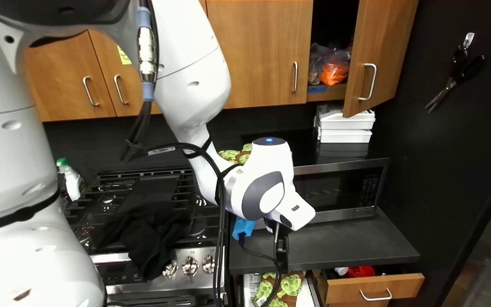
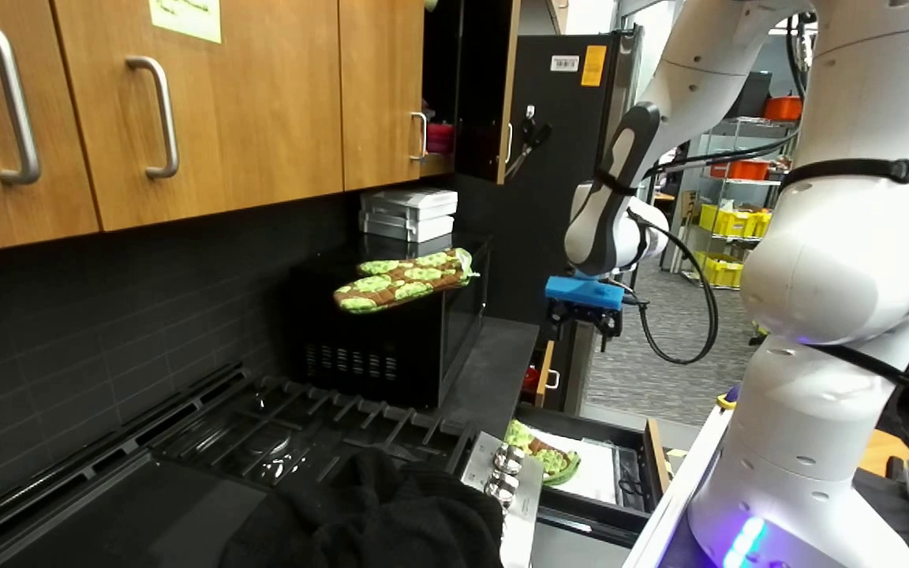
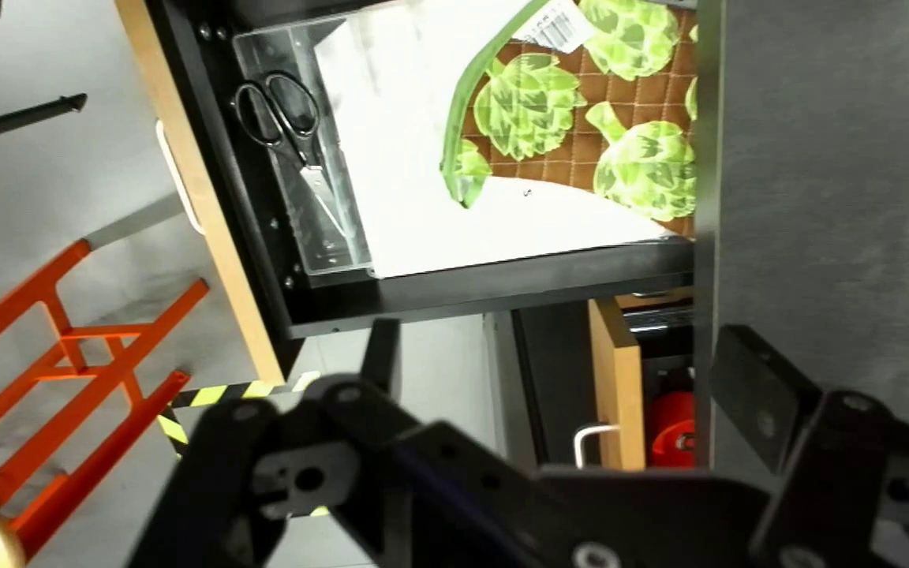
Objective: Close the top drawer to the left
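Note:
The top drawer (image 3: 502,278) stands pulled out, with dark walls and a wood front carrying a silver handle. It also shows in both exterior views (image 1: 313,292) (image 2: 657,457). Inside lie white paper, a green-and-brown oven mitt (image 3: 636,170) (image 2: 553,460) (image 1: 290,285), and black scissors (image 3: 290,118) in a clear tray. My gripper (image 3: 577,371) is open and empty, its fingers wide apart. In the exterior views the gripper (image 1: 282,251) (image 2: 583,335) hangs above the drawer near the counter's front edge, touching nothing that I can see. The drawer's handle is hidden in both exterior views.
A second drawer (image 1: 375,288) with a wood front and red contents is open on the right. The counter (image 1: 343,243) bears a microwave (image 1: 339,187). An upper cabinet door (image 1: 377,55) stands open. The stove holds a black cloth (image 1: 151,234). An orange frame (image 3: 99,363) stands on the floor.

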You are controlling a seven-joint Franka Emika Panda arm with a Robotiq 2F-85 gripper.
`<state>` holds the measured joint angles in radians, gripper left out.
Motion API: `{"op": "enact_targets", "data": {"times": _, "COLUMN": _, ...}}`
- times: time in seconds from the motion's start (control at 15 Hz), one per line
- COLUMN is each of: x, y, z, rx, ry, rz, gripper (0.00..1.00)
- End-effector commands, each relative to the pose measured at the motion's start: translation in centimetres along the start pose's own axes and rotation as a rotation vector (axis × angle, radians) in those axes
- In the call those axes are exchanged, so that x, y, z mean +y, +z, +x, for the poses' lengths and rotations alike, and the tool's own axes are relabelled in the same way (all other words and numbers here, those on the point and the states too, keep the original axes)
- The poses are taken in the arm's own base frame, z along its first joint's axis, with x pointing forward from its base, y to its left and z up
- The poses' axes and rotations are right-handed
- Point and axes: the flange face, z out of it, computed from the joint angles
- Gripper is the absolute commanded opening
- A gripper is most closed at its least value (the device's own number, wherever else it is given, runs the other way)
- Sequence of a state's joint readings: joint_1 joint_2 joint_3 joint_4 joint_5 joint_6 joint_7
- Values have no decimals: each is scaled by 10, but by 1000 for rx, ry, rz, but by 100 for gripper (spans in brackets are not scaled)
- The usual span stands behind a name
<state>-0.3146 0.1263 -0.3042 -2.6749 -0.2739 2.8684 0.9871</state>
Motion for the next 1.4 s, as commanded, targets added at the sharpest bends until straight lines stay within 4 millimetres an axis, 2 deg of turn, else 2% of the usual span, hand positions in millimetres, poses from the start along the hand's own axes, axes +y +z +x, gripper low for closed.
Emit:
{"op": "enact_targets", "data": {"times": 0.0, "x": 15, "y": 29, "z": 7, "rx": -27, "ry": 66, "rz": -42, "gripper": 100}}
{"op": "enact_targets", "data": {"times": 0.6, "x": 54, "y": 103, "z": 11, "rx": -38, "ry": 176, "rz": -121, "gripper": 100}}
{"op": "enact_targets", "data": {"times": 0.93, "x": 83, "y": 145, "z": 3, "rx": -46, "ry": 204, "rz": -212, "gripper": 100}}
{"op": "enact_targets", "data": {"times": 1.07, "x": 90, "y": 159, "z": 0, "rx": -50, "ry": 203, "rz": -231, "gripper": 100}}
{"op": "enact_targets", "data": {"times": 1.2, "x": 92, "y": 167, "z": 7, "rx": -43, "ry": 187, "rz": -238, "gripper": 100}}
{"op": "enact_targets", "data": {"times": 1.33, "x": 88, "y": 181, "z": 8, "rx": -32, "ry": 174, "rz": -237, "gripper": 100}}
